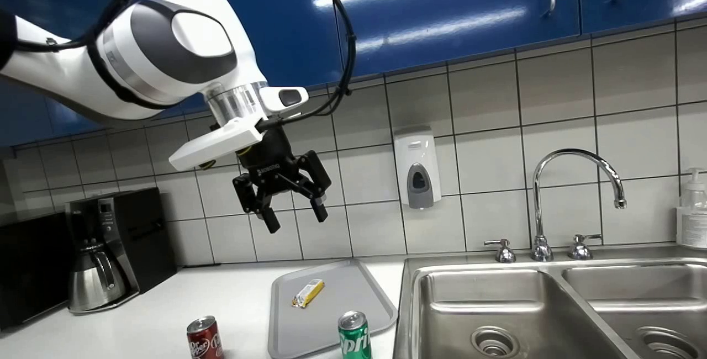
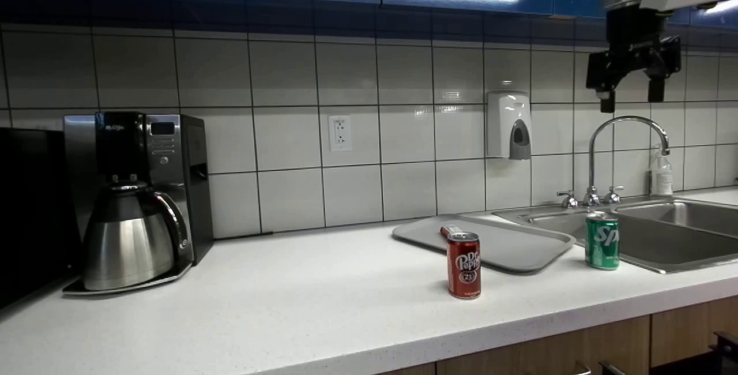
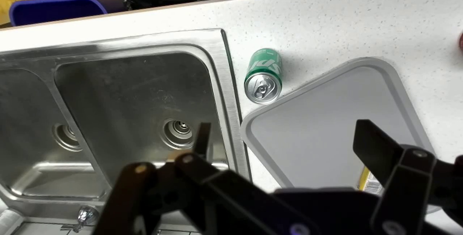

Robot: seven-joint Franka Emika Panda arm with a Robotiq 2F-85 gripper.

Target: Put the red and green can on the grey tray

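You see a coffee machine point(image 1: 124, 243), a dispenser point(image 1: 417, 160) on the tiled wall point(image 2: 351, 190), blue cupboards point(image 1: 469, 0), and a sink point(image 1: 594, 315) with its tap point(image 1: 537, 207).

Kitchen: sink point(image 1: 480, 290), coffee maker point(image 2: 170, 173)

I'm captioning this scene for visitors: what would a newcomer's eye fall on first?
Probably the white robot arm, reaching in front of the blue cabinets in an exterior view, its black claw hanging open and empty above the counter. Next, likely the red can and green can, both upright on that pale counter, outside the grey tray. On the tray lies a small yellow packet.
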